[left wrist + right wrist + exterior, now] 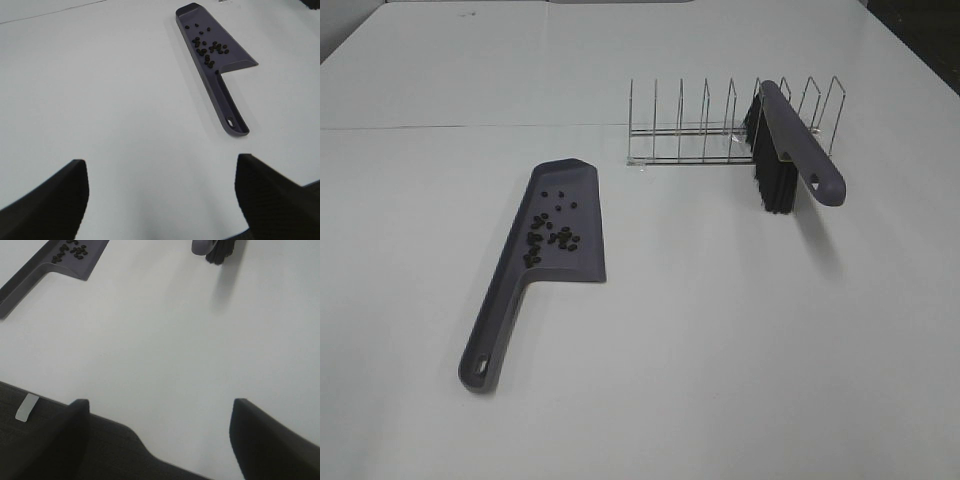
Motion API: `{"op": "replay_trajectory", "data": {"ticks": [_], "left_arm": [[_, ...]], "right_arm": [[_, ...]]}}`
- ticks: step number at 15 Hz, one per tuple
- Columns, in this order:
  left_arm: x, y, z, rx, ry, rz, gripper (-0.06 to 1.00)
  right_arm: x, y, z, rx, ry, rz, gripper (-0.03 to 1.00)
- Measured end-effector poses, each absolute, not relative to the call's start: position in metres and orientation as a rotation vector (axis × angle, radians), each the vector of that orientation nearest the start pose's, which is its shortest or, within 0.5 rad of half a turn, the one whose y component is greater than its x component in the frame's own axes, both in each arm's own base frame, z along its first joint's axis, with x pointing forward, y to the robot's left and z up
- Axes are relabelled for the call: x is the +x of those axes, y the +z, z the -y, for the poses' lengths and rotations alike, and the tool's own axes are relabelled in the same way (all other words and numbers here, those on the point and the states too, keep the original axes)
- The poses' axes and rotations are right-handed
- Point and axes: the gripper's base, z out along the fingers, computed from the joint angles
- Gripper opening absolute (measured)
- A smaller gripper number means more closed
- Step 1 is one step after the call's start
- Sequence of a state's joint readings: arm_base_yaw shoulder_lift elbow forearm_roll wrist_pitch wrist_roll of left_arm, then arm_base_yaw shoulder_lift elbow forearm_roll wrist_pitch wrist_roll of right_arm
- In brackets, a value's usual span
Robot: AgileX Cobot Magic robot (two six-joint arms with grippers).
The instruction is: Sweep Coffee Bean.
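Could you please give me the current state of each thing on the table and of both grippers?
coffee beans: gathered in the dustpan
dustpan: flat on the table, unheld
brush: propped in the wire rack, bristles down
left gripper: open, empty
right gripper: open, empty

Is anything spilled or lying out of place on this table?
Nothing stands out. The coffee beans all lie inside the dustpan, none on the table. The brush leans in the wire rack.

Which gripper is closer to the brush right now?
Right, judging by its wrist view: the brush shows beyond the open right gripper; the open left gripper faces the dustpan.
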State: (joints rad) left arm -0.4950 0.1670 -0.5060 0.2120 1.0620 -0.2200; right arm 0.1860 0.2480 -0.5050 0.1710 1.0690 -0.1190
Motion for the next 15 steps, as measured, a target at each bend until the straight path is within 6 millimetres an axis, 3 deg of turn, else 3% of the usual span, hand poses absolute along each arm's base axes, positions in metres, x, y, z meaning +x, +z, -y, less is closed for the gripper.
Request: {"op": "replay_trajectory", "data": {"ticks": [5,8,12,15], "left_arm": [[0.025,0.279,-0.007,0.24,-0.106,-2.174,0.76],[0.02,0.28,-0.012,0.055,-0.018,-2.161,0.76],[-0.004,0.28,-0.017,-0.161,0.072,-2.026,0.76],[-0.007,0.28,-0.017,-0.205,0.101,-2.01,0.76]], "right_arm": [[0.029,0.276,-0.019,-0.331,0.249,-2.268,0.68],[0.027,0.276,-0.018,-0.284,0.232,-2.252,0.68],[0.002,0.279,-0.014,-0.1,0.123,-2.086,0.68],[-0.007,0.279,-0.014,-0.099,0.115,-2.031,0.68]]}}
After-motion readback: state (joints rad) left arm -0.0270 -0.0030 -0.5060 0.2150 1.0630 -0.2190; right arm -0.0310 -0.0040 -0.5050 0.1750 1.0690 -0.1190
